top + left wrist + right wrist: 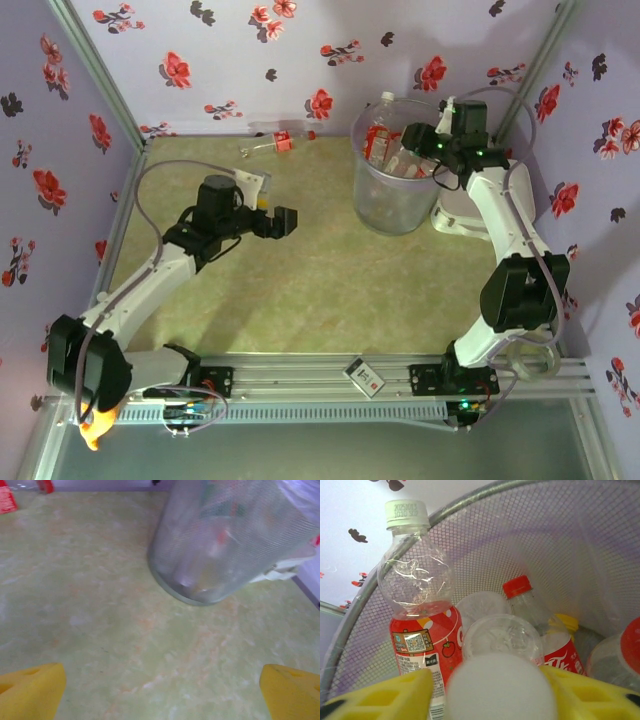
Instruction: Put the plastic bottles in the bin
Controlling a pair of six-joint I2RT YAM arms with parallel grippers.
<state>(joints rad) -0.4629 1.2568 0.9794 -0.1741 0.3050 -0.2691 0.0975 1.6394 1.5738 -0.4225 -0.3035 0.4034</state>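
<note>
Top external gives us the bin [392, 205] standing upright at about 1 o'clock on the tabletop [300, 290], with several plastic bottles inside it. A white-capped bottle [382, 130] stands against the bin's 11 o'clock wall, its cap rising above the rim. The right gripper [414, 140] hangs over the bin's mouth on the 2 o'clock side. From the right wrist we look down into the bin [560, 540]: the white-capped bottle [415, 580] stands at 10 o'clock with a red label on its lower half, a red-capped bottle [520, 592] leans at the middle, a clear bottle base [502, 635] faces us just below it, and a yellow piece [565, 622] lies at 3 o'clock among them. The right gripper [490, 680] shows its yellow fingers [385, 697] at 6 o'clock, with a blurred white round shape [500, 690] between them; we cannot tell whether the fingers clamp it or stand free of it. The left gripper [283, 220] hovers at 9 o'clock of the bin, well apart from it. From the left wrist, the left gripper [162, 680] has its fingers [30, 692] spread wide over bare tabletop [100, 605] with nothing between them, and the bin [225, 545] stands ahead at 1 o'clock. A loose bottle [268, 144] with a red label lies on its side at the tabletop's far edge, at 11 o'clock. A white lid [462, 218] lies just beside the bin at its 4 o'clock.
</note>
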